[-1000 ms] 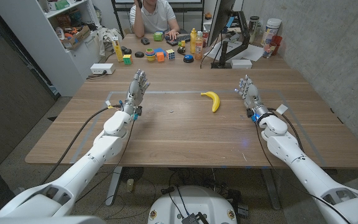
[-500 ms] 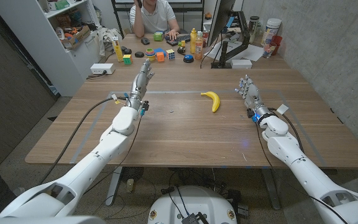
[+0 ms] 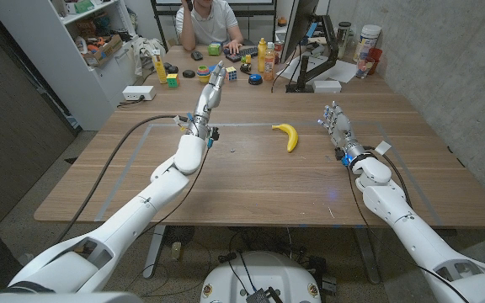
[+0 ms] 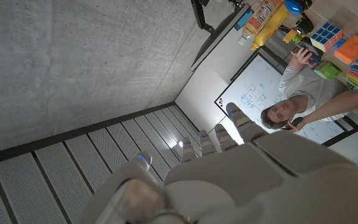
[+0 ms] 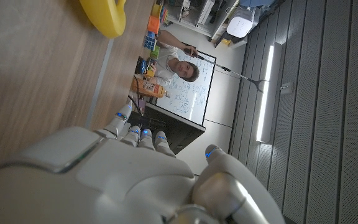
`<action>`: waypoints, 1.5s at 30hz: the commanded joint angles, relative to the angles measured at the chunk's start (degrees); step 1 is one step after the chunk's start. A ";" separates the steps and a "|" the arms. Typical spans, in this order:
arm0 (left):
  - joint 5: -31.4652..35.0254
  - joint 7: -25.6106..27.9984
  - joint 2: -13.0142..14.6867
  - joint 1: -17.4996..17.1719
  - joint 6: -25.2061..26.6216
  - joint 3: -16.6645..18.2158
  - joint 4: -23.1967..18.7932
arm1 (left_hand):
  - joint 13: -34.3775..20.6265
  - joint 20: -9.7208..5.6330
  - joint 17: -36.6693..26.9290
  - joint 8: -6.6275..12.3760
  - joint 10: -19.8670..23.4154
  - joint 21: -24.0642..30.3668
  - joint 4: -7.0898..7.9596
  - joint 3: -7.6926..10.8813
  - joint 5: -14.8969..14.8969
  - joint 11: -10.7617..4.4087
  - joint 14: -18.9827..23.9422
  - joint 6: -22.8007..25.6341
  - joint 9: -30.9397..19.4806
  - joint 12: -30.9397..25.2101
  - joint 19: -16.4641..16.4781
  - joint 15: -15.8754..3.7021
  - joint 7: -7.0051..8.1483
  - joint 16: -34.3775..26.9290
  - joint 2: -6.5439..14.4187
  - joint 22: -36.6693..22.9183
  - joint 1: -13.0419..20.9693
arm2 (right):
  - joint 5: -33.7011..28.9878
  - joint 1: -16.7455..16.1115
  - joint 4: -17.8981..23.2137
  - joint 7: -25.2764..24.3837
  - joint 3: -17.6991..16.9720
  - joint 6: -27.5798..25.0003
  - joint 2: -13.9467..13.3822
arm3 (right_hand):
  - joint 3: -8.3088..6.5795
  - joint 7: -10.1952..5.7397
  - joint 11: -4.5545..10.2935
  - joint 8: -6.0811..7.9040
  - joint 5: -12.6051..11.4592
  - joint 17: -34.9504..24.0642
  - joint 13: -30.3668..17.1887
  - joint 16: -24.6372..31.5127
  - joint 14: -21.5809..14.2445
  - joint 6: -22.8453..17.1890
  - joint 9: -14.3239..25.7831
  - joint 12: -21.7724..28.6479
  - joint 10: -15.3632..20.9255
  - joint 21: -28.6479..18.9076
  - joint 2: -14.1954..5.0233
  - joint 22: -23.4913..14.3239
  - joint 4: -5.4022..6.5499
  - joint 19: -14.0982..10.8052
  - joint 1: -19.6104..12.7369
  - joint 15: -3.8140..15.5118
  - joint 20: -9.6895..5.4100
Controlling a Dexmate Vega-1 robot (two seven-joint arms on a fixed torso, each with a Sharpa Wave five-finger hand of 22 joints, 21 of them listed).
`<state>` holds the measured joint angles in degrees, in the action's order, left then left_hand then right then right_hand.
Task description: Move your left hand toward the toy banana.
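The yellow toy banana [image 3: 288, 135] lies on the wooden table [image 3: 251, 181] right of centre, and part of it shows in the right wrist view [image 5: 104, 15]. My left hand [image 3: 208, 99] is raised above the table, left of the banana and a bit farther back, fingers stretched out and holding nothing. Its palm side shows in the left wrist view [image 4: 241, 168], fingers tilted up toward the ceiling. My right hand [image 3: 338, 126] stands open near the table to the right of the banana, fingers pointing away from me; its palm side shows in its own wrist view [image 5: 129, 168].
A person [image 3: 210, 23] sits behind the far edge. Bottles [image 3: 264, 55], coloured cubes and toys [image 3: 217, 76], a monitor stand [image 3: 310, 67] and a white box [image 3: 139, 93] crowd the back of the table. Shelves [image 3: 91, 34] stand at the back left.
My left hand has lifted and travelled forward and to the right, closer to the banana. The right hand and the banana have stayed put.
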<state>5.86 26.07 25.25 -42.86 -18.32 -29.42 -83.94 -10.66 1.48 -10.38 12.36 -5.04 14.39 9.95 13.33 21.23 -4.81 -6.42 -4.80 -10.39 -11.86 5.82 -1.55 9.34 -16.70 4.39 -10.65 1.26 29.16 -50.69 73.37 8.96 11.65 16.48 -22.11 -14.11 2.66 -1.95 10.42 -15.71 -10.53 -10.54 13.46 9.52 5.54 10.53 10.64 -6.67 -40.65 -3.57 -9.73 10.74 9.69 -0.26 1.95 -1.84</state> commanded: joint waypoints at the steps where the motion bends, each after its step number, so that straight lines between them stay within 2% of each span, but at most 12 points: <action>1: 13.24 7.53 -1.04 3.82 7.47 -4.17 -1.90 | -0.03 0.43 0.00 0.14 0.08 -0.20 -0.58 0.14 0.35 -0.50 0.15 0.17 -0.13 0.06 -0.19 -0.15 0.35 0.16 3.58 -0.12 0.75 | -0.56 -0.17 -0.43 1.09 -0.10 1.21 0.04 | -0.20 0.10 0.22 0.53 -0.31 -0.25 -0.20 0.31 1.21 0.13 0.10 0.36 0.14 0.21 -6.30 -0.24 -0.09 2.22 -0.01 0.42 -5.55; 5: 16.93 9.59 -1.00 4.79 10.45 -5.35 -2.49 | -0.03 0.57 0.02 0.11 0.22 -0.33 -0.65 0.16 0.37 -0.50 0.27 0.34 -0.13 0.10 -0.29 -0.26 0.44 0.22 3.53 -0.10 0.85 | -0.15 -0.07 -0.70 1.45 -0.22 1.30 0.19 | -0.19 0.10 0.20 0.52 -0.32 -0.25 -0.20 0.31 1.19 0.13 0.10 0.35 0.12 0.27 -6.31 -0.24 -0.09 2.22 -0.01 0.42 -5.57; 13: 22.69 11.75 -1.31 8.04 15.44 -8.30 -1.39 | -0.01 1.60 0.04 -0.08 0.89 -1.27 -0.89 0.19 0.44 -1.18 0.73 1.22 -0.11 0.29 -1.68 0.45 2.25 0.58 3.24 -0.02 1.31 | 0.09 0.09 -1.07 2.20 -0.26 2.24 0.18 | -0.18 0.10 0.18 0.52 -0.34 -0.24 -0.20 0.30 1.14 0.11 0.10 0.35 0.17 0.40 -6.31 -0.24 -0.10 2.23 -0.02 0.40 -5.58; 22: 28.20 10.57 -2.29 12.74 21.80 -13.03 0.86 | -0.03 2.23 0.05 -0.58 0.35 -2.19 -1.89 -0.20 0.45 -1.98 0.29 1.12 -0.07 0.83 -3.10 0.20 3.17 1.31 1.55 0.08 2.27 | 0.15 -0.16 -0.69 2.20 -0.52 2.98 -0.10 | -0.13 0.11 0.19 0.51 -0.36 -0.23 -0.19 0.29 1.06 0.05 0.10 0.35 0.23 0.67 -6.27 -0.25 -0.11 2.37 -0.03 0.43 -5.58; 25: 28.78 9.56 -3.22 14.63 22.56 -14.74 2.56 | -0.04 2.38 0.05 -0.82 0.05 -2.51 -2.65 -0.31 0.61 -2.09 0.24 1.04 -0.07 1.08 -3.39 0.22 3.23 1.73 0.72 0.13 3.18 | 0.02 -0.26 -0.54 2.09 -0.54 3.37 -0.18 | -0.12 0.13 0.14 0.52 -0.37 -0.22 -0.19 0.28 1.03 0.03 0.09 0.35 0.25 0.73 -6.27 -0.25 -0.11 2.34 -0.04 0.38 -5.53; 29: 29.43 8.08 -4.58 17.53 22.98 -17.10 5.39 | -0.05 2.62 0.05 -0.87 -0.22 -2.74 -2.92 -0.29 0.70 -2.17 -0.08 1.02 -0.09 1.20 -3.85 0.11 3.25 2.00 0.56 0.14 3.55 | -0.21 -0.35 -0.54 2.09 -0.46 3.96 -0.31 | -0.11 0.12 0.14 0.51 -0.39 -0.21 -0.19 0.28 0.98 0.02 0.09 0.33 0.25 0.82 -6.26 -0.25 -0.12 2.30 -0.05 0.33 -5.52; 34: 29.98 5.61 -6.16 21.17 23.25 -20.03 9.21 | -0.09 3.79 0.06 -0.94 -0.11 -2.87 -3.68 0.00 0.99 -2.30 -0.33 0.85 -0.16 1.14 -4.00 -0.01 3.26 2.37 0.43 0.18 4.62 | -0.08 -0.82 -0.04 1.72 -0.68 4.30 -0.50 | -0.09 0.12 0.18 0.52 -0.41 -0.20 -0.19 0.28 0.92 -0.03 0.09 0.38 0.39 0.91 -6.26 -0.25 -0.13 2.25 -0.06 0.30 -5.55; 40: 32.41 0.22 -7.77 25.41 26.33 -24.93 13.69 | -0.25 5.33 -0.02 -0.63 1.36 -3.07 -5.90 -0.16 1.39 -2.47 0.91 1.37 -0.32 0.65 -3.98 -0.08 3.10 2.36 -1.74 0.29 6.93 | -0.06 -1.06 -0.18 1.60 -0.87 5.04 -0.75 | -0.07 0.14 0.14 0.56 -0.43 -0.19 -0.19 0.30 0.77 -0.18 0.09 0.42 0.54 1.04 -6.24 -0.25 -0.14 2.22 -0.07 0.25 -5.55; 45: 32.15 -4.30 -8.46 27.80 26.05 -27.82 16.95 | -0.43 5.47 -0.13 -0.23 3.17 -2.98 -7.15 -0.12 1.65 -2.55 1.90 2.30 -0.45 0.06 -3.55 -0.51 3.17 2.21 -2.61 0.31 8.32 | 0.07 -0.92 -0.66 1.62 -0.87 5.48 -0.75 | -0.02 0.14 0.12 0.56 -0.44 -0.17 -0.18 0.30 0.67 -0.24 0.09 0.42 0.64 1.18 -6.19 -0.25 -0.14 2.16 -0.07 0.29 -5.51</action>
<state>36.37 29.29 18.94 -21.10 5.86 -50.65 -73.80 -10.82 6.78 -10.28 11.69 -2.49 11.42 3.38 13.11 22.47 -7.18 -4.91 -2.93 -10.55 -11.26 2.10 -2.06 12.38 -14.59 1.81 -10.38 8.81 29.11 -51.45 73.05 10.84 10.97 20.81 -22.63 -14.11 2.66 -1.75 10.42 -15.71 -10.52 -10.53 13.46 9.52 5.53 10.52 10.64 -6.03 -39.81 -3.57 -9.73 10.74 9.69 -0.26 1.95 -1.84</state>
